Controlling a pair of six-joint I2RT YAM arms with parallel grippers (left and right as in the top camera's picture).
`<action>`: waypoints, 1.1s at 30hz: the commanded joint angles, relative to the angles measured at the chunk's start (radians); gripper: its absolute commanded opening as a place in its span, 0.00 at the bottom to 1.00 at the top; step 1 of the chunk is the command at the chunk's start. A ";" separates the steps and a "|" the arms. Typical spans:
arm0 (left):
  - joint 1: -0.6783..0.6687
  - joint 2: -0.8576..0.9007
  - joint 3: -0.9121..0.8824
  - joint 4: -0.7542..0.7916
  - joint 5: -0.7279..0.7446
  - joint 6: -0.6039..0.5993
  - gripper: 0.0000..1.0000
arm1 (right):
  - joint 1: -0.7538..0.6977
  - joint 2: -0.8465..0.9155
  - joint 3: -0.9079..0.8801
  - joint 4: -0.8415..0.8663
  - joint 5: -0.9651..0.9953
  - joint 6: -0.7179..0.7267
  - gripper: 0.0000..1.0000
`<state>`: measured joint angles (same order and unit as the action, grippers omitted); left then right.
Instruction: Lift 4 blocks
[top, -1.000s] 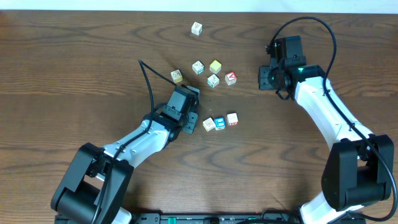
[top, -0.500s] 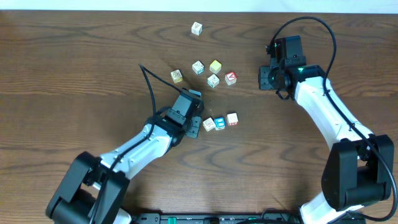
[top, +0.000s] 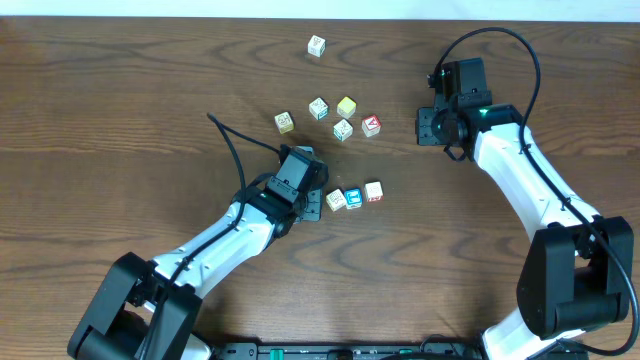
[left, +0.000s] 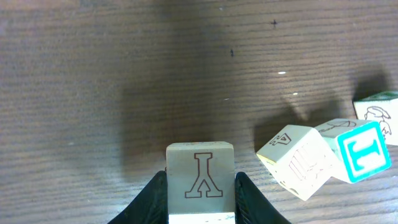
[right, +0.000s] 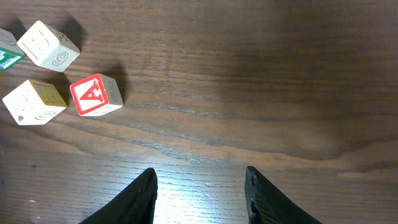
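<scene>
The right gripper (right: 200, 186) hangs over the dark wooden table (right: 280, 74), its 2 black fingers apart with nothing between them. At the upper left lie 4 cubes: a green-edged one partly out of view, a cream block (right: 48, 45), a red-faced cube (right: 95, 94) showing "A", and just beside it a yellow-faced cube (right: 34, 101).

- Looked like a robotics lab bench, not anybody's home.
- A white-and-black left arm (top: 215, 235) and right arm (top: 530, 180) sat at one wood-grain table (top: 100, 100), with a loose black cable (top: 232, 140) looping off.
- The only stuff out was tiny alphabet blocks (top: 343, 129), scattered like test props.
</scene>
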<state>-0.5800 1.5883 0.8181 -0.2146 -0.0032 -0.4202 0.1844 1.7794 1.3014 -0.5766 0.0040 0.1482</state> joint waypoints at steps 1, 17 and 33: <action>-0.023 -0.010 0.020 -0.006 -0.008 -0.069 0.23 | 0.005 0.006 0.017 -0.002 0.014 -0.008 0.42; -0.067 -0.009 0.020 0.055 -0.010 -0.090 0.24 | 0.006 0.006 0.017 -0.009 0.014 -0.008 0.41; -0.067 -0.008 0.003 0.057 -0.063 -0.082 0.27 | 0.006 0.006 0.017 -0.016 0.014 -0.008 0.41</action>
<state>-0.6464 1.5883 0.8181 -0.1406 -0.0139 -0.4980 0.1844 1.7794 1.3014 -0.5877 0.0044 0.1482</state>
